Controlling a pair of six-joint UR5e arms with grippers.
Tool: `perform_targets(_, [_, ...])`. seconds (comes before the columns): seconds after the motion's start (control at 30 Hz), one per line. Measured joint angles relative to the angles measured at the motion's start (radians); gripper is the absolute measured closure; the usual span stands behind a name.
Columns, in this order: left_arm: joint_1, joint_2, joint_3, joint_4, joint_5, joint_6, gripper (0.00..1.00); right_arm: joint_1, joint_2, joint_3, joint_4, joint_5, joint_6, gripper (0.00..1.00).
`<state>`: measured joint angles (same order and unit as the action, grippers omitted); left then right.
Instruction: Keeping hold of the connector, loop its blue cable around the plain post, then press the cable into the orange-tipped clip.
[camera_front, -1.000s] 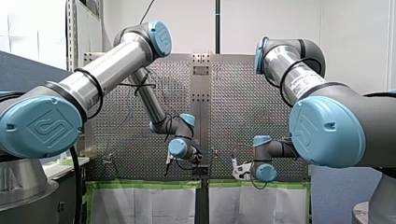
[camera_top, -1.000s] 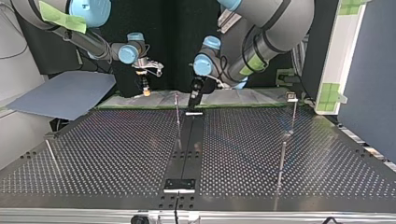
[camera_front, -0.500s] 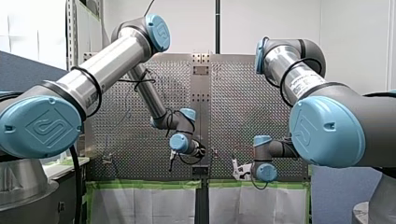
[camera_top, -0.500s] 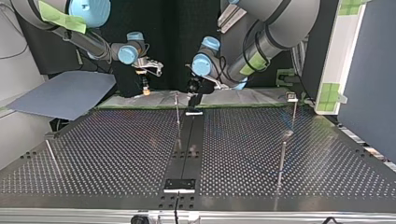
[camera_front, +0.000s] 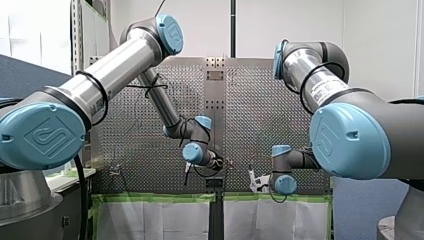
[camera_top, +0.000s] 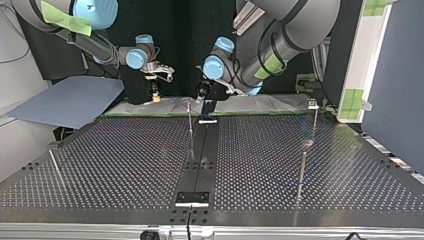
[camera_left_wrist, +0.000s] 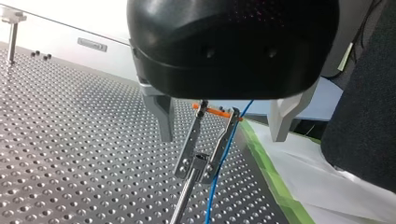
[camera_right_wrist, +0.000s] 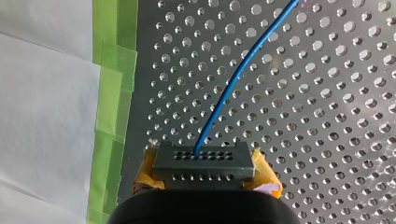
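Front view: my left gripper has slid toward the centre seam of the silver perforated table. Top view: it has shifted toward the view's left. Left wrist view: spread apart, it straddles the slim metal orange-tipped clip — the thin blue cable lies along one prong, so pressing looks close. Right wrist view: my right gripper clamps the grey block connector.

Top view: the clip stands at the table's twelve o'clock edge — my right gripper at its nine, my left gripper at two.
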<state>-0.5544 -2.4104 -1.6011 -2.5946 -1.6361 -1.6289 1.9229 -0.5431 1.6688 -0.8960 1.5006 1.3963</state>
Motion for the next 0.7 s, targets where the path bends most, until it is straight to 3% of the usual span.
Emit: perform_targets(0.7, [0.006,0.000,0.000,0.009,0.000,-0.029,0.00,-0.001,0.001,0.000,-0.001,-0.001,0.004,1.00])
